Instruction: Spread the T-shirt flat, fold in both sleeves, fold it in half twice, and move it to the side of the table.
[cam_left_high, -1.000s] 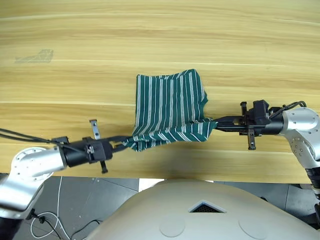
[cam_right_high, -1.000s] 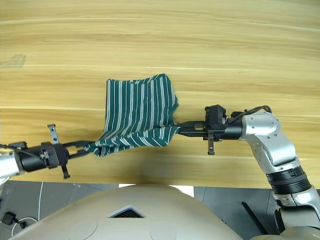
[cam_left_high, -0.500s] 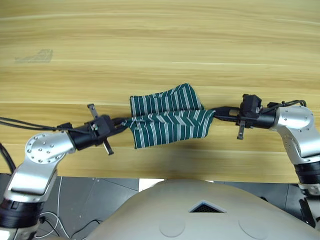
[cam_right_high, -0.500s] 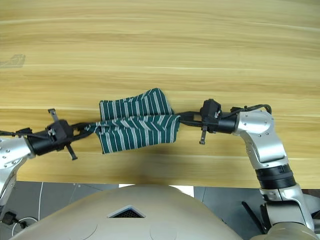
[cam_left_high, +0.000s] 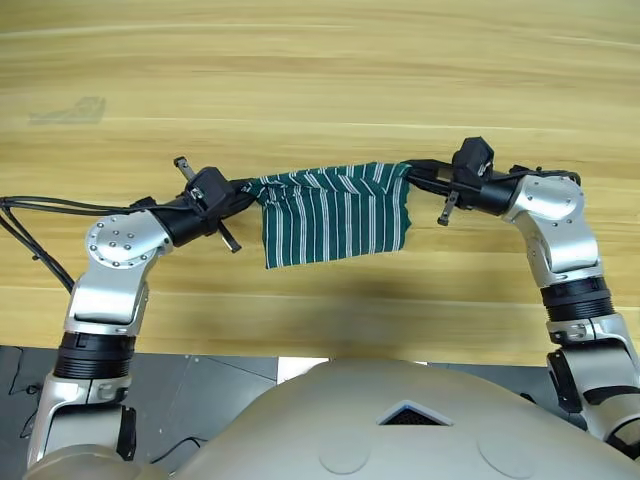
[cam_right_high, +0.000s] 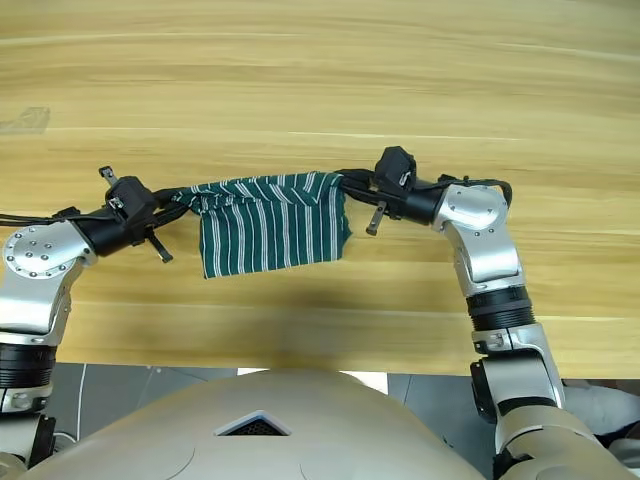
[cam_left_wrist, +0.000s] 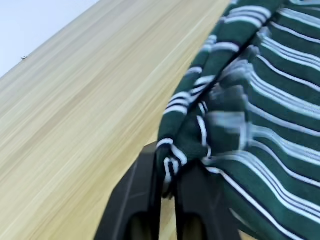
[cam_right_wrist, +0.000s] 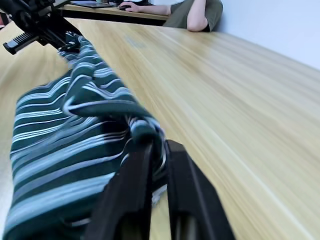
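Note:
The green T-shirt with white stripes (cam_left_high: 335, 215) is folded into a small panel and stretched between both grippers above the wooden table (cam_left_high: 320, 70). My left gripper (cam_left_high: 246, 187) is shut on its left top corner; the cloth bunches between the fingers (cam_left_wrist: 150, 175) in the left wrist view. At the right top corner, my right gripper (cam_left_high: 408, 168) is shut on the cloth, its fingers (cam_right_wrist: 137, 165) pinching a fold. The rest of the T-shirt (cam_right_high: 270, 235) hangs down toward the near side. Whether its lower hem touches the table I cannot tell.
The table's near edge (cam_left_high: 320, 352) runs well below the hanging cloth. A faint grey mark (cam_left_high: 70, 112) lies on the far left of the tabletop. Bare wood stretches beyond and to both sides of the shirt.
Both grippers have lifted the shirt's near edge and carried it away from the table's near edge, over the part lying flat. The shirt now hangs between them.

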